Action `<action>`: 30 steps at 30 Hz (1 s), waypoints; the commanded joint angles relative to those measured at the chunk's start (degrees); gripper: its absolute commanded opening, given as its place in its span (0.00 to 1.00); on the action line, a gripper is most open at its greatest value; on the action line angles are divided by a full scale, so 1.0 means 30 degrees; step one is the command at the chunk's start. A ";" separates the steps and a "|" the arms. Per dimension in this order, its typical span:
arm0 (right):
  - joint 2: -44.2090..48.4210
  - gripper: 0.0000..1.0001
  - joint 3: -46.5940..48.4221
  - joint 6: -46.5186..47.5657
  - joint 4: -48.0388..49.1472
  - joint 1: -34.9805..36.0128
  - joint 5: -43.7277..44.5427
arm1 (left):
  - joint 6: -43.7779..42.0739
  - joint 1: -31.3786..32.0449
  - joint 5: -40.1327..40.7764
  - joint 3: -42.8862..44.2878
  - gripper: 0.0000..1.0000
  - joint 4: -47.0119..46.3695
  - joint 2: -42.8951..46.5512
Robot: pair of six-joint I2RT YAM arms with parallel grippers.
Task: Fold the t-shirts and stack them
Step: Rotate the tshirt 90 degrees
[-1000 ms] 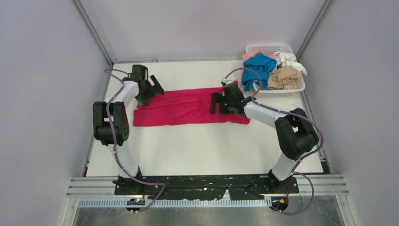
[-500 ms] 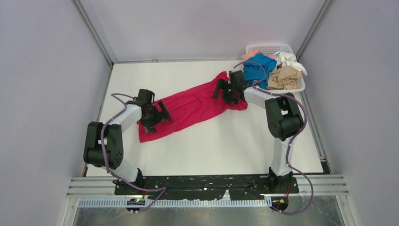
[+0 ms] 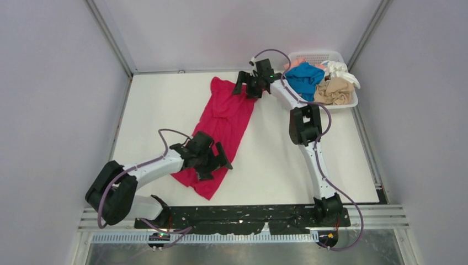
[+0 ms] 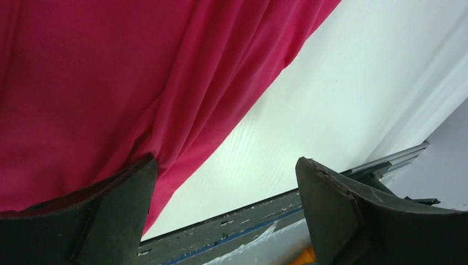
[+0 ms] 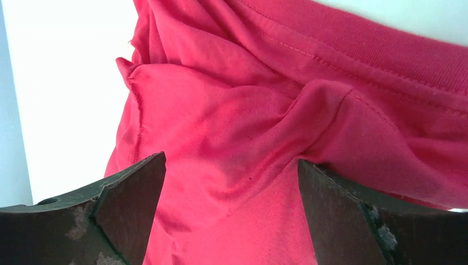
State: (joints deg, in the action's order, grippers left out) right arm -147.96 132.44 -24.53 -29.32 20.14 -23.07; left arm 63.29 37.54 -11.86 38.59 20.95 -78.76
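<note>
The bright magenta-red cloth t-shirt lies slantwise on the white table, from far centre to near left. The left gripper stands with fingers spread at its near end. The right gripper, fingers also spread, straddles bunched cloth at its far end.

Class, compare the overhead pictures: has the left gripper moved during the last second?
Yes. The left gripper has come nearer and rightward, and is now close to the metal rail at the near edge.

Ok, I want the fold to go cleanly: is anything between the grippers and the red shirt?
Nothing visible. The left gripper and right gripper sit at the red shirt, one at each end, and the basket stands apart at the far right.
</note>
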 commanded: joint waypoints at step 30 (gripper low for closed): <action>0.8739 0.95 -1.1868 0.0932 0.1328 0.5406 0.6150 | -0.5543 -0.5013 0.0679 -0.0817 1.00 0.1794 -0.0638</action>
State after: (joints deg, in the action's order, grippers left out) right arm -120.75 94.80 -19.73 -28.60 38.24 -7.38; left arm 45.93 22.41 1.50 39.29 33.91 -76.53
